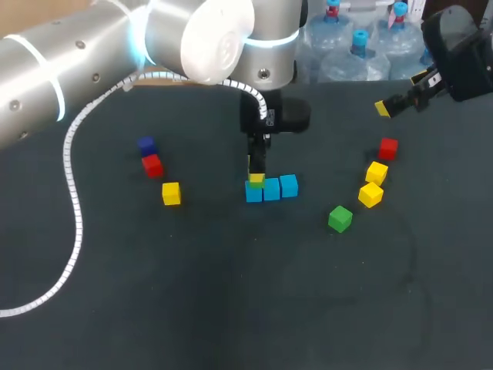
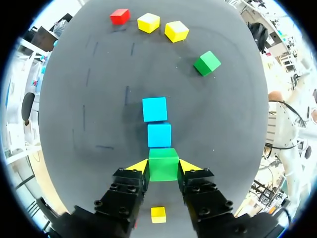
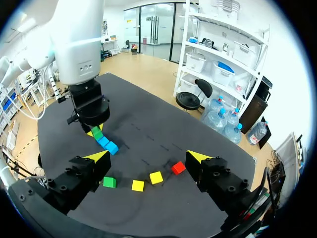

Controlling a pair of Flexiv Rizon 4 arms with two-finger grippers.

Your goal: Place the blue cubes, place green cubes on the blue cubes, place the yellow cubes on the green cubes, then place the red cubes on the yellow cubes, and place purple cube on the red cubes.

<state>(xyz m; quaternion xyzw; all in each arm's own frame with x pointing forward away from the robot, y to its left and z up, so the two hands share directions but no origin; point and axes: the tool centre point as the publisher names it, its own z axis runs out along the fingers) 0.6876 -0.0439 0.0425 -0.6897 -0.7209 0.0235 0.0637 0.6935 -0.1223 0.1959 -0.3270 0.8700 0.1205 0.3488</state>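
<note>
Three blue cubes lie in a row mid-table point(image 1: 271, 189). My left gripper point(image 1: 256, 176) hangs over the row's left end, shut on a green cube point(image 2: 163, 164) held between both yellow tips. The green cube hides the blue cube beneath it; the other two blue cubes point(image 2: 159, 135) point(image 2: 154, 109) lie just ahead of the fingers. I cannot tell whether the green cube rests on that blue one. Another green cube point(image 1: 340, 218) sits to the right. My right gripper point(image 1: 389, 106) hovers open and empty at the back right, well above the table point(image 3: 148, 157).
To the right lie two yellow cubes point(image 1: 377, 172) point(image 1: 370, 194) and a red cube point(image 1: 388, 148). On the left sit a purple cube point(image 1: 146, 144), a red cube point(image 1: 152, 165) and a yellow cube point(image 1: 171, 193). The left arm's white cable point(image 1: 73, 231) trails over the table's left side.
</note>
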